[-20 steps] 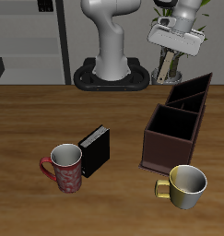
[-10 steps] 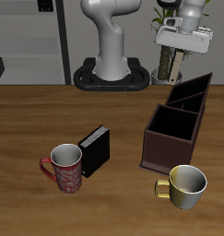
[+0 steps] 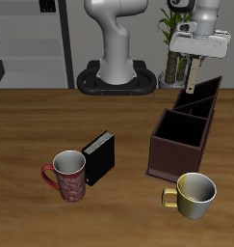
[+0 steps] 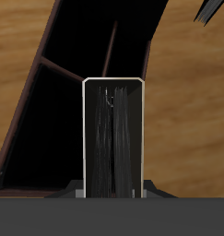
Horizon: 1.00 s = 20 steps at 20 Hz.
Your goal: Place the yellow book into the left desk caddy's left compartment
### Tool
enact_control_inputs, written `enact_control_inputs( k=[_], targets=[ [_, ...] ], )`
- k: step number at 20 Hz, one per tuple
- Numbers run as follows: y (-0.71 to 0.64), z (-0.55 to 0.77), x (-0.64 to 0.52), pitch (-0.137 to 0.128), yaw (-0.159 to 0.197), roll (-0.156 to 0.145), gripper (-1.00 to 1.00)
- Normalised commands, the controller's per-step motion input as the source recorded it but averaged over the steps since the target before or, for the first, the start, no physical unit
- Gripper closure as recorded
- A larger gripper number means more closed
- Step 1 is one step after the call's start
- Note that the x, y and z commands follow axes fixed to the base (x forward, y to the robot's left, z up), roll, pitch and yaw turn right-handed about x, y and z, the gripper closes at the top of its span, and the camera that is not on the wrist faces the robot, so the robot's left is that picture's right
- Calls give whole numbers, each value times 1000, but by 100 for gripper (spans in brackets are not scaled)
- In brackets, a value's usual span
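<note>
My gripper [image 3: 195, 64] is shut on the yellow book [image 3: 194, 75], which hangs upright below the fingers, just above the back part of the left desk caddy [image 3: 207, 95]. That part is a dark open box with thin reddish-brown rims, set at a slant at the table's back. In the wrist view the book [image 4: 112, 138] shows edge-on, held in the gripper [image 4: 112, 189]. Under it lie the caddy's dark inside [image 4: 58, 120] and its divider [image 4: 109, 51]. I cannot tell which compartment the book hangs over.
The caddy's front part has a broad maroon-brown wall. A black book [image 3: 99, 156] leans beside a red mug [image 3: 68, 176]. A yellow mug [image 3: 194, 193] stands near the front edge. A plant [image 3: 176, 43] stands behind the gripper.
My gripper has carried the yellow book sideways along the table's back, from beside the plant to above the left desk caddy. The book now hangs more upright.
</note>
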Motion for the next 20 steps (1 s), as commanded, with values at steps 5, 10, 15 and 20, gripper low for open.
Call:
enact_control_inputs(
  k=[5, 10, 15, 20],
  targets=[
    [124, -45, 108, 13, 0, 29, 100],
    [162, -109, 176, 34, 5, 44, 100],
    [137, -59, 106, 12, 19, 42, 100],
    [94, -107, 66, 33, -28, 22, 100]
  ],
)
